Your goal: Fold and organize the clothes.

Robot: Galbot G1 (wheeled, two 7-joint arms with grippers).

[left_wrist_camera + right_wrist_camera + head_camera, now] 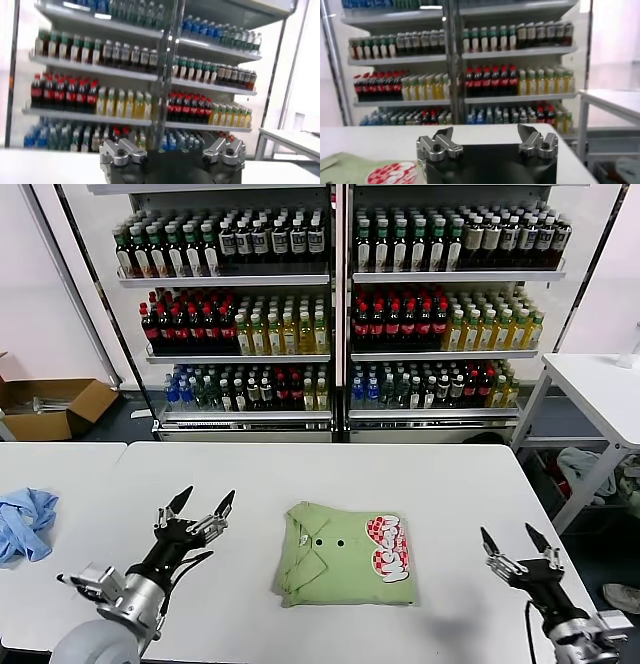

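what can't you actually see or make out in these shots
- Folded light green polo shirt: underside and tucked sleeves hidden by its own folds in the head view; the right wrist view shows only a corner, cut off by the frame edge.
- Red-and-white printed graphic: lettering too small to read.
- Crumpled light blue cloth: cut off by the head view's edge.
- Left claw and right claw: both open, empty; fingertips hard to make out in the left wrist view.

Red-white print on polo shirt point(345, 553): lettering illegible; bottle labels unreadable.
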